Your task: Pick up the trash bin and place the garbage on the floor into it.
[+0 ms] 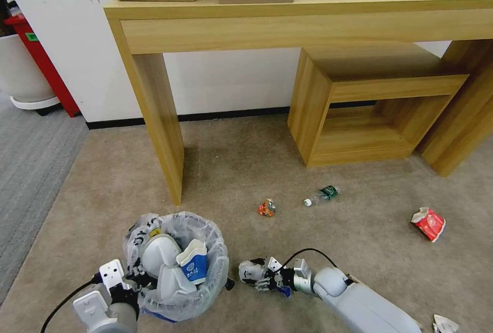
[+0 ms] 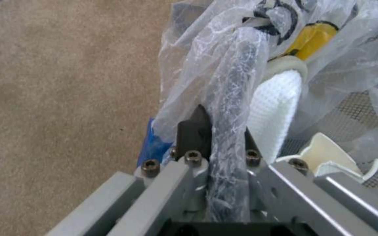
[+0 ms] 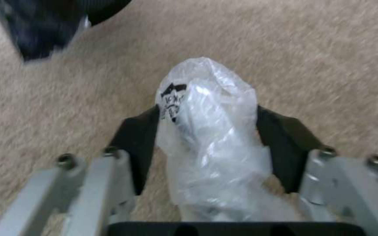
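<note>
Your left gripper (image 2: 221,137) holds the bin (image 1: 177,266) by its rim while your right gripper (image 3: 208,144) closes on a crumpled plastic wrapper (image 3: 208,137) just beside it.

The left jaws are pinched on the bag-covered rim at the bin's near left side, well above the carpet (image 1: 231,168); a white slipper (image 1: 159,256) and a white-and-blue wrapper (image 1: 193,262) already lie inside. The right jaws press in on the plastic wrapper from both sides, just right of the bin. Still on the carpet, well apart from the bin: an orange-red packet (image 1: 266,208), a green-labelled bottle (image 1: 322,195), a red packet (image 1: 428,223) and a white scrap (image 1: 444,324) at your right.
</note>
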Controlling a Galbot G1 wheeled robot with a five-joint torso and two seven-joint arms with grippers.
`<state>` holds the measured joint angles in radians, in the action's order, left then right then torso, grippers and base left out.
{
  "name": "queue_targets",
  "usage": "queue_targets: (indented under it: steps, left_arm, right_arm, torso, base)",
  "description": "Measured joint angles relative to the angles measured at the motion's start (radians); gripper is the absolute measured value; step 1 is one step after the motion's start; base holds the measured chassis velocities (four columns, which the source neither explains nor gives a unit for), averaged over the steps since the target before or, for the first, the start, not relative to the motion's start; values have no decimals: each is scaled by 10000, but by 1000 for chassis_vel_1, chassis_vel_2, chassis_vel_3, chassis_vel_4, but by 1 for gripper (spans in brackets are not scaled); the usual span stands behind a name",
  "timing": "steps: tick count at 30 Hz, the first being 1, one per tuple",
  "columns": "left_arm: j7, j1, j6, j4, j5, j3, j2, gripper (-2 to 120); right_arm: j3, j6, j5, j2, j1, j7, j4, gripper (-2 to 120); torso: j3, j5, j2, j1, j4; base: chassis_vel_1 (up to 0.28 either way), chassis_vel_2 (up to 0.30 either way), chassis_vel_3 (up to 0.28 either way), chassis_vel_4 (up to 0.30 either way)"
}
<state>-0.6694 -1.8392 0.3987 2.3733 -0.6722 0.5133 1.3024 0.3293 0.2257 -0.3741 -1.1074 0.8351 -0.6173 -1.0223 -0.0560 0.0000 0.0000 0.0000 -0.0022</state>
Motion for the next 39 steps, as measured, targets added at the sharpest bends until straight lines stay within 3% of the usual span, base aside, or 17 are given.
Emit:
queue_targets:
  steps: [10, 13, 16, 27, 39]
  left_arm:
    - [-6, -73, -27, 1, 197, -96, 73, 0]
    - [-3, -90, -40, -10, 259, -132, 89, 0]
    - [0, -89, -49, -26, 273, -142, 91, 0]
    - [-6, -70, -93, -65, 304, -223, 97, 0]
    - [-225, 124, -7, 413, -576, 42, -263, 0]
  right_arm:
    - [-61, 16, -304, 40, -175, 49, -22, 21]
    - [-61, 23, -372, 27, -216, 142, -14, 6]
    - [-61, 24, -425, 16, -229, 197, -15, 0]
    - [-404, 41, -742, 31, -178, 432, -342, 0]
    - [-2889, -555, -2261, 1417, 126, 542, -4321, 0]
  torso:
    - [0, 0, 0, 0, 0]
    - [0, 0, 0, 0, 0]
    - [0, 0, 0, 0, 0]
    - [-1, 1, 0, 0, 1]
    - [-1, 2, 0, 1, 0]
  base:
    - [0, 0, 0, 0]
    - [0, 0, 0, 0]
    - [0, 0, 0, 0]
    - [0, 0, 0, 0]
    - [0, 0, 0, 0]
